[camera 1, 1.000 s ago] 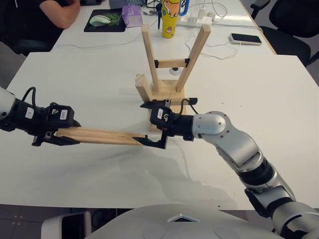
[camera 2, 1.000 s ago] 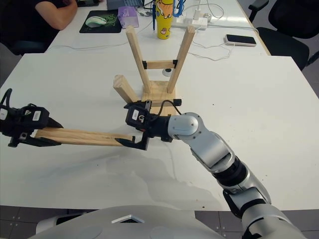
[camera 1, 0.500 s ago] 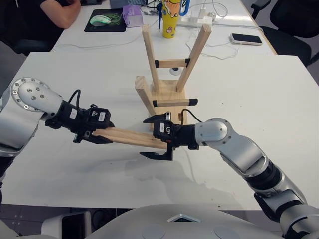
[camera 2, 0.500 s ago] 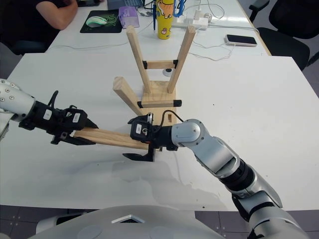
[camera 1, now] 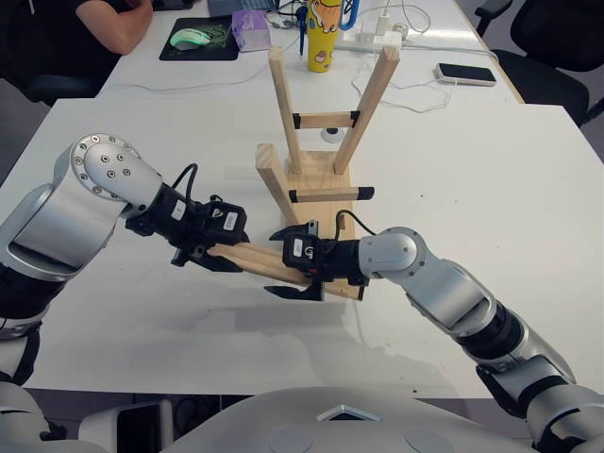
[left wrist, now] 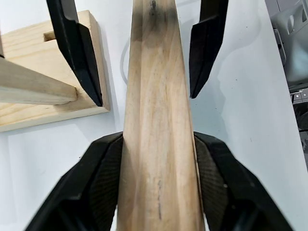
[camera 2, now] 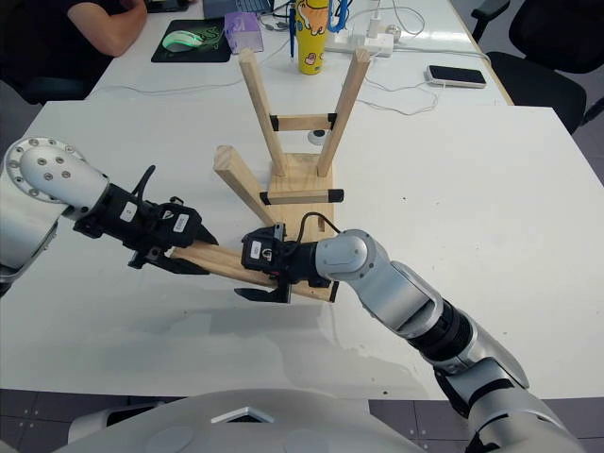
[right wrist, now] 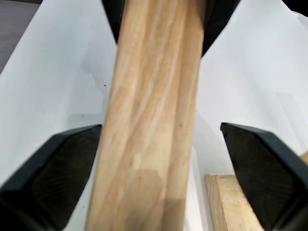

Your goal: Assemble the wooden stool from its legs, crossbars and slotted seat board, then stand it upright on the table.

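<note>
Loose leg (camera 1: 251, 258) tip behind right jaws

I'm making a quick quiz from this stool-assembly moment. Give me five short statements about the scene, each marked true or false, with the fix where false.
1. The left gripper is shut on the loose wooden piece. True.
2. The right gripper clamps that piece too. False: its fingers stand apart on either side of the wood, with gaps.
3. The seat board lies on the table with two legs pointing up from it. True.
4. Those two upright legs are not joined. False: a crossbar links them.
5. The yellow cup stands between the grippers. False: it stands farther back, beyond the stool parts.
</note>
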Robot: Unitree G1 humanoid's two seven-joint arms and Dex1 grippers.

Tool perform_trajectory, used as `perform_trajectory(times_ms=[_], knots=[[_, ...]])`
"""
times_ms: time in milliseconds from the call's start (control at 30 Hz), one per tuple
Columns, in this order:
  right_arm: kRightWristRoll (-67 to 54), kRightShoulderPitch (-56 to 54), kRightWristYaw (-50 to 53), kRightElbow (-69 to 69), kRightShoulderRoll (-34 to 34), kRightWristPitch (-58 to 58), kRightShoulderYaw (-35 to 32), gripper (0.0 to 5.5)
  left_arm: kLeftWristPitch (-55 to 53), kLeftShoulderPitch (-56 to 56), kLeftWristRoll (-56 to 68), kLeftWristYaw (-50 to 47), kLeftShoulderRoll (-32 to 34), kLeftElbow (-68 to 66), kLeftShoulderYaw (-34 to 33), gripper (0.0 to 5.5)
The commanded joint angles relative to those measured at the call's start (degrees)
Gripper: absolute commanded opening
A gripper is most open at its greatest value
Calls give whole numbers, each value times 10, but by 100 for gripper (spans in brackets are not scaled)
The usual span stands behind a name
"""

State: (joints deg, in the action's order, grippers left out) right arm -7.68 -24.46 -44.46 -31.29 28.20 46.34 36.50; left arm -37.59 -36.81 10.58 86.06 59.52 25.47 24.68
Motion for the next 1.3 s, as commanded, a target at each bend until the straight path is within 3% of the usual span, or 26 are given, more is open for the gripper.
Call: perform_trajectory(times_ms=[33,367,567,767,933,1100,1200,1300], knots=[[2,-12,7,-1,-5,10,-7,369,-3,-18,-7,1,-2,1,6,208],[-12,-14,10,-19,-10,43,-18,217,-9,-3,-25,-8,8,3,18,208],[-20,-2,31,-17,-25,70,-29,208,-28,17,-5,-30,-7,20,7,208],[-50,60,26,-9,-5,56,-79,207,-94,89,129,-70,-36,57,-134,208],[-60,85,21,2,12,24,-92,206,-198,74,284,-138,-124,84,-246,204],[-64,90,26,8,3,12,-83,204,-257,44,409,-247,-205,101,-283,125],[-70,92,22,9,-1,8,-86,204,-261,48,430,-290,-196,98,-313,83],[-87,98,14,-2,5,6,-107,204,-266,55,443,-284,-122,58,-394,43]])
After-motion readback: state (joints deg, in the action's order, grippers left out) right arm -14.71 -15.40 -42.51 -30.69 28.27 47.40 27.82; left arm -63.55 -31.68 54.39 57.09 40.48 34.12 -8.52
